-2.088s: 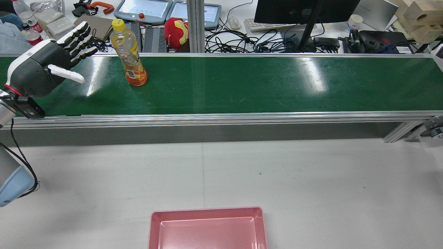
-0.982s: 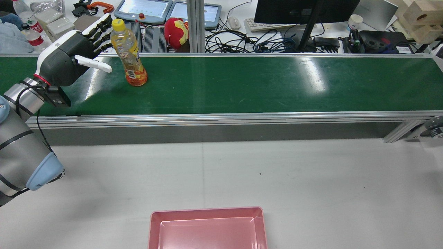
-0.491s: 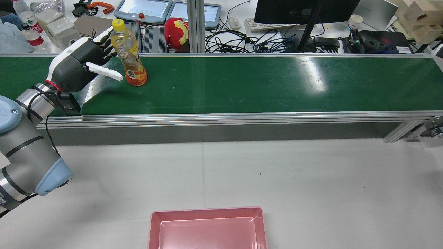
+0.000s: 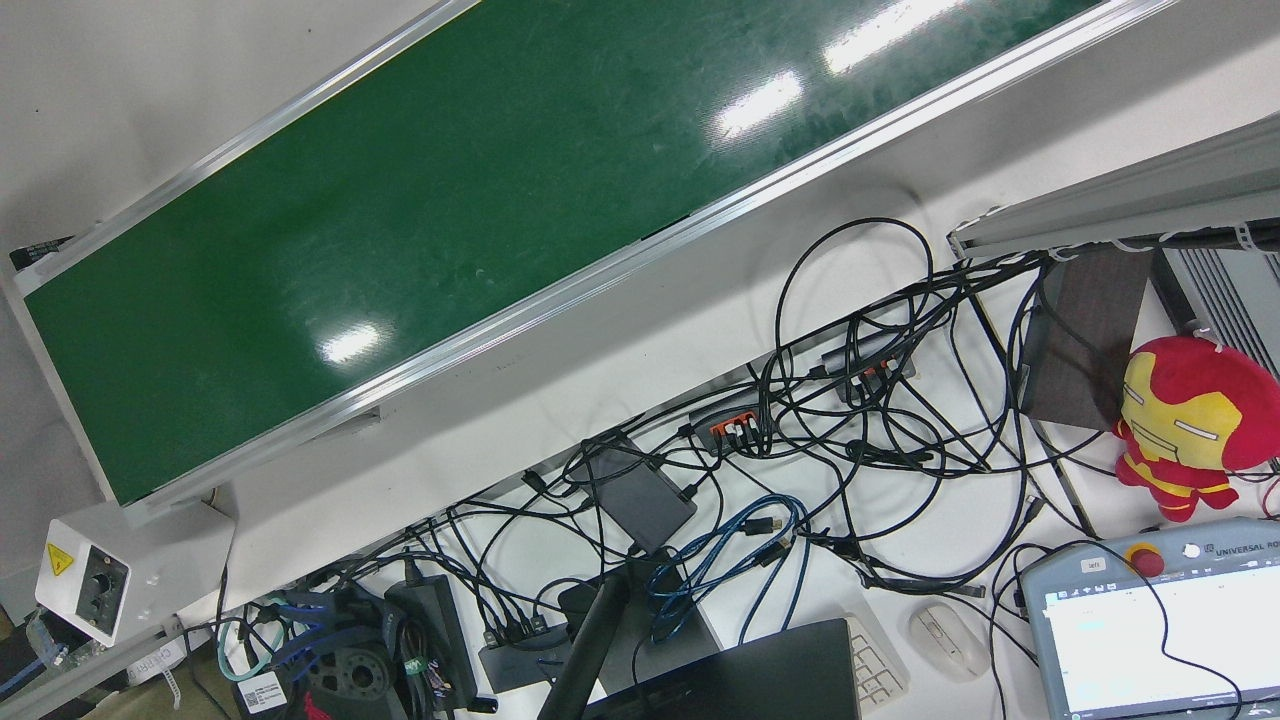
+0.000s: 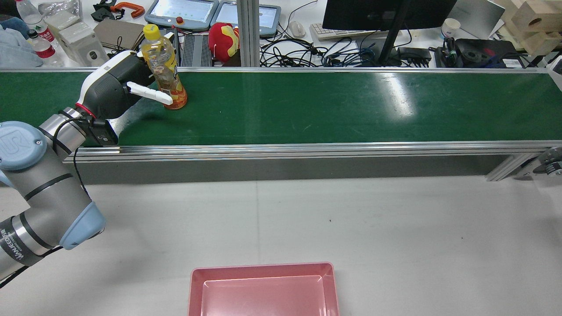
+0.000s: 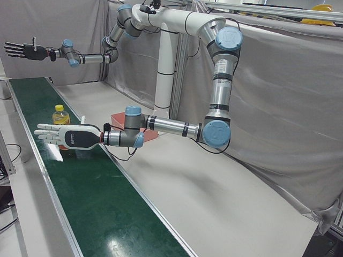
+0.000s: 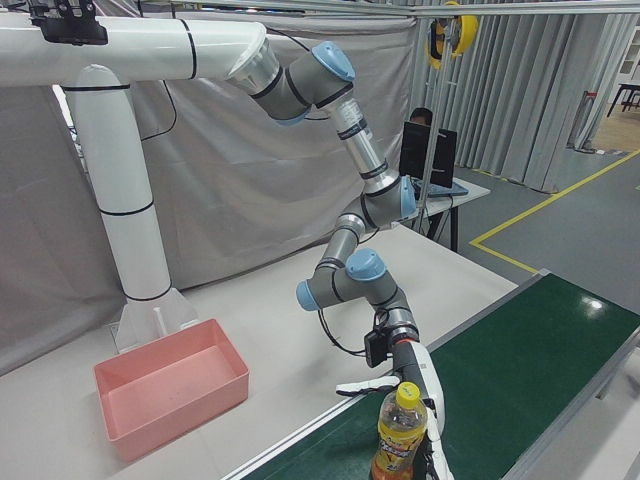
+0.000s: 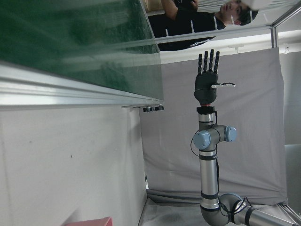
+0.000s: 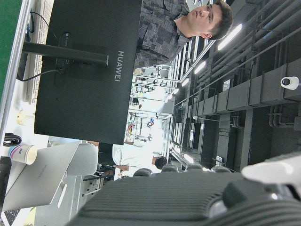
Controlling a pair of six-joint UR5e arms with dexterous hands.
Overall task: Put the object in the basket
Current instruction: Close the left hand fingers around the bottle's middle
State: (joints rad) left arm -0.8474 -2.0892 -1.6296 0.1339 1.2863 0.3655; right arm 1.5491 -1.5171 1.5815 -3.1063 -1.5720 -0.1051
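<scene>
A yellow-capped bottle of orange drink (image 5: pixel 163 66) stands upright on the green conveyor belt (image 5: pixel 307 105) at its left end. My left hand (image 5: pixel 112 85) is open beside it. The thumb reaches across the front of the bottle's lower part and the fingers pass behind it. The left-front view shows the hand (image 6: pixel 67 135) with fingers spread flat next to the bottle (image 6: pixel 60 118). The right-front view shows the bottle (image 7: pixel 398 430) in front of the hand (image 7: pixel 415 385). The pink basket (image 5: pixel 263 266) sits on the near table. My right hand (image 6: pixel 24 51) is open and held high, far from the belt.
Beyond the belt lies a cluttered desk with cables, a monitor (image 5: pixel 386 13), teach pendants and a red plush toy (image 5: pixel 224 41). The grey table (image 5: pixel 395 228) lies between belt and basket. The basket also shows in the right-front view (image 7: pixel 160 372).
My left arm has swung right along the belt. The hand went from well left of the bottle to right against it, thumb now across its front. The bottle has not moved.
</scene>
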